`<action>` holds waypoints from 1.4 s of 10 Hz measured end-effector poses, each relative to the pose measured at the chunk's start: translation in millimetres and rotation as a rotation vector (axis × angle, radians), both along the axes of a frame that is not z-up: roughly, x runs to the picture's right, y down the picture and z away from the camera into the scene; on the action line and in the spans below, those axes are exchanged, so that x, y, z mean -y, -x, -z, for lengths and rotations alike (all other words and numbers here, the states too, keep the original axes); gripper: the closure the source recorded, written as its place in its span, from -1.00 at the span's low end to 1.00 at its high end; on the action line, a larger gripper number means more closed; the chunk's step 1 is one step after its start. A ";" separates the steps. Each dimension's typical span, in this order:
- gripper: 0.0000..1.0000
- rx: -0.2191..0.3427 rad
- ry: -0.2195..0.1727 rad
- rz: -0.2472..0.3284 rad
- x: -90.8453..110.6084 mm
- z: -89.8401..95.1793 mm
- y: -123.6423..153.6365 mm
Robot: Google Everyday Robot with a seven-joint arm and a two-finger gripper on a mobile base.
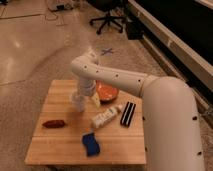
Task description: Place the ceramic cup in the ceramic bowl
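Note:
The pale ceramic cup (77, 104) stands upright on the wooden table (60, 145), left of centre. The orange ceramic bowl (107, 92) with its darker rim sits just right of it, partly hidden by my arm. My gripper (83, 96) hangs down from the white arm, right at the cup's top and right side and covering its rim. The cup stands outside the bowl.
A white labelled bottle (105, 117) lies in front of the bowl, with a black flat object (128, 113) to its right. A blue sponge (91, 144) lies near the front edge and a reddish-brown item (53, 123) at the left. An office chair (107, 20) stands far behind.

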State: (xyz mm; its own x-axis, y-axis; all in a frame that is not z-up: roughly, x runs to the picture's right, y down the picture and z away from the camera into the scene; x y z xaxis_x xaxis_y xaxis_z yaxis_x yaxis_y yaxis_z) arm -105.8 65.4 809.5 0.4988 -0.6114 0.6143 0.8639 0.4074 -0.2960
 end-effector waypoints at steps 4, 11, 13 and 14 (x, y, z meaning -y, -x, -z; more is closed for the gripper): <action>-0.17 -0.012 -0.008 0.010 -12.0 -22.8 7.2; 1.00 0.032 -0.045 -0.071 24.5 -6.0 19.9; 1.00 0.047 -0.075 -0.100 53.1 2.8 15.4; 1.00 0.043 -0.086 -0.112 65.0 3.8 8.7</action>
